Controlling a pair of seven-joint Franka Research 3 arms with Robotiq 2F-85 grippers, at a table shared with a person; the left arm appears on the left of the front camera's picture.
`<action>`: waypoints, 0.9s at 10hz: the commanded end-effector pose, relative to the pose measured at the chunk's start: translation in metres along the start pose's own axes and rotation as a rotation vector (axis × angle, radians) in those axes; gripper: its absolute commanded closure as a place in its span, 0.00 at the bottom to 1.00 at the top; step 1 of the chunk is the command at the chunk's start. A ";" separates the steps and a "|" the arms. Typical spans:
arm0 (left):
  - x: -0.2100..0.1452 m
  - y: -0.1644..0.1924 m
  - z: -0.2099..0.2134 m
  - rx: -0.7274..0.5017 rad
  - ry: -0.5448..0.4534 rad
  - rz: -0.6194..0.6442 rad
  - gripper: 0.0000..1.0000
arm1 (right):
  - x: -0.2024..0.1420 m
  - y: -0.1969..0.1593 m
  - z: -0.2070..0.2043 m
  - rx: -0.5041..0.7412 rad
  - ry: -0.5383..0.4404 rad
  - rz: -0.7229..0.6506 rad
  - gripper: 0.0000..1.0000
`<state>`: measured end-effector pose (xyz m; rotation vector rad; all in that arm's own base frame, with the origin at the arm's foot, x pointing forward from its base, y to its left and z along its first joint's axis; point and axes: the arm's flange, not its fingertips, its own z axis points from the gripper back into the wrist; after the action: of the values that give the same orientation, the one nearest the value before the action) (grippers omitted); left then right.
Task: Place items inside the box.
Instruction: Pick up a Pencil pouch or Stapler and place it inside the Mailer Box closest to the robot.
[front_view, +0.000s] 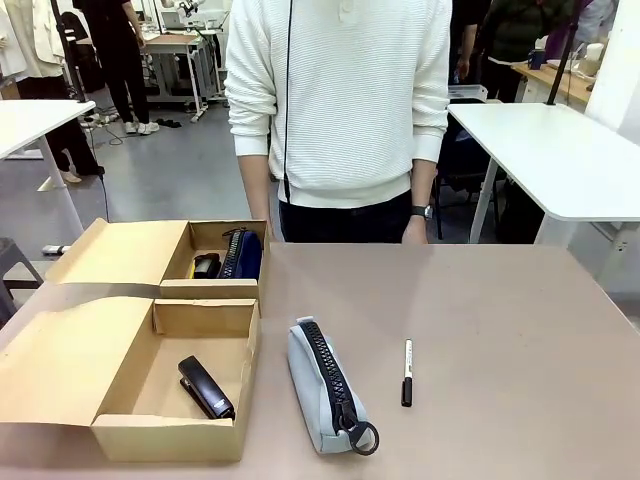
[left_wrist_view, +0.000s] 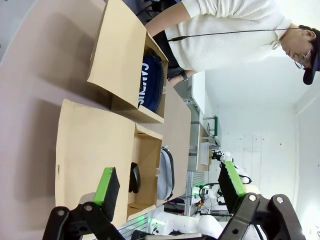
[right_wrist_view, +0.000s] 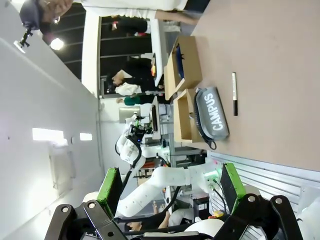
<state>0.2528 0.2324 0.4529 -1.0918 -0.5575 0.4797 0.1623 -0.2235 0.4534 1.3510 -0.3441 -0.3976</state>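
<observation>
Two cardboard boxes stand open at the table's left, one behind the other. A black stapler lies in the near one. The far one holds a navy pouch and a small black item with some yellow beside it. On the table right of the boxes lie the grey "CAMPUS" zip pouch and a black marker pen. My left gripper is open and empty, raised clear of the boxes. My right gripper is open and empty, far from the grey pouch and marker.
A person in a white sweater stands at the far edge, arms hanging, one hand near the table. The boxes' flaps spread out to the left. Bare tabletop lies to the right of the marker.
</observation>
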 end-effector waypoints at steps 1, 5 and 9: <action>0.001 0.000 -0.001 -0.024 -0.007 -0.016 0.00 | -0.001 0.001 -0.002 0.015 -0.009 0.023 0.00; 0.001 0.000 -0.001 -0.024 -0.007 -0.016 0.00 | -0.001 0.001 -0.002 0.015 -0.009 0.023 0.00; 0.001 0.000 -0.001 -0.024 -0.007 -0.016 0.00 | -0.001 0.001 -0.002 0.015 -0.009 0.023 0.00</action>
<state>0.2528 0.2324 0.4529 -1.0918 -0.5574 0.4797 0.1614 -0.2223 0.4536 1.3486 -0.3443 -0.4022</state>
